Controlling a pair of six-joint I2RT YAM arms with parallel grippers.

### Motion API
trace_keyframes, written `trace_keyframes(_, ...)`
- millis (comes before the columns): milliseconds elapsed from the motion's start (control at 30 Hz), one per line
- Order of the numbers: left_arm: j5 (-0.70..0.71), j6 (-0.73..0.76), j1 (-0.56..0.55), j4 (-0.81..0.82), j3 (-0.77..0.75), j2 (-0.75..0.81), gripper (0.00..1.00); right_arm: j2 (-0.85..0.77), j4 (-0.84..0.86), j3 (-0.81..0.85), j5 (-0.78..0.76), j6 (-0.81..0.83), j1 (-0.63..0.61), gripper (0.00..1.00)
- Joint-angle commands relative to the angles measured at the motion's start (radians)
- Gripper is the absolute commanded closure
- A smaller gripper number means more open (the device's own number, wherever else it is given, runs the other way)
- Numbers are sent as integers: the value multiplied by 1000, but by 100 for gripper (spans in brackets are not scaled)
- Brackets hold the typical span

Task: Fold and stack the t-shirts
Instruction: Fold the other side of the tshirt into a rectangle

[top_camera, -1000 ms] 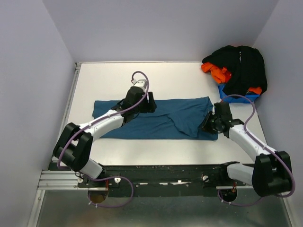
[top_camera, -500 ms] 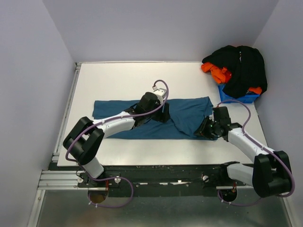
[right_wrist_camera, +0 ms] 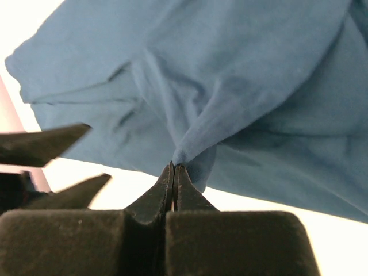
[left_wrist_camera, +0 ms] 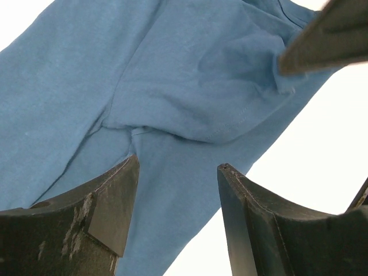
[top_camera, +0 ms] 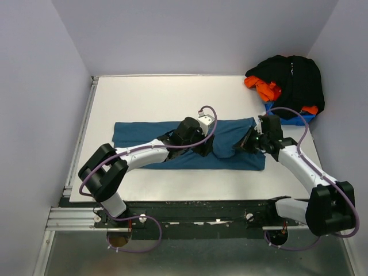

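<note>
Pinches a raised fold of the shirt (right_wrist_camera: 241, 75) with the right end effector (right_wrist_camera: 174, 168), fully shut, near the shirt's right end. Hovers with the left end effector (left_wrist_camera: 178, 172) wide open and empty above the middle. Lies spread on the table (top_camera: 172, 98), long axis left to right. Probably calls for a pull leftward from the right end.

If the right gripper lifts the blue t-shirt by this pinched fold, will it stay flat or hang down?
Probably it will hang limp: the blue t-shirt tents into soft creases at the right gripper. It looks thin and light, so it should lift easily.
</note>
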State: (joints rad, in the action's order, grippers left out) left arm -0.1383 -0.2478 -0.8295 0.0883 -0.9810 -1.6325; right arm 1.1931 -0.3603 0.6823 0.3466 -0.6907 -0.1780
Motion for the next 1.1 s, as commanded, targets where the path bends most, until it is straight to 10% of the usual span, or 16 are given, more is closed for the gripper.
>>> trace_keyframes(0, 86, 61, -43, 13, -8, -18, 30, 66, -8, 107, 28, -53, -6, 99)
trace_keyframes(1067, 385, -42, -163, 50, -189, -234, 35, 505, 96, 447, 3, -164, 57, 99)
